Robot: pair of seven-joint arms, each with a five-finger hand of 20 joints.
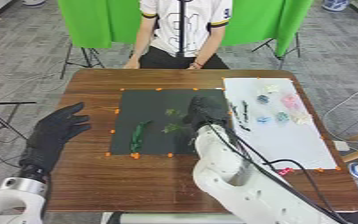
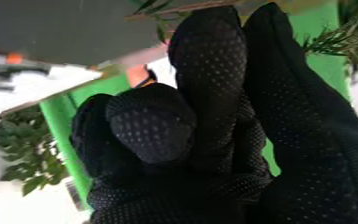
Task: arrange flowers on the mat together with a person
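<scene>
In the head view, the right hand, right of centre over the dark mat, has bent fingers pinching a leafy sprig, a green stem lies lower left on that mat, and the left hand, at left, is loosely open, empty.

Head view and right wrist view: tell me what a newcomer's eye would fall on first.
Probably the bright green curtain behind the table. Then perhaps the black right hand over the right side of the dark mat, a leafy sprig at its fingertips. The pink flower on the white sheet, right of the mat, might come next.
</scene>
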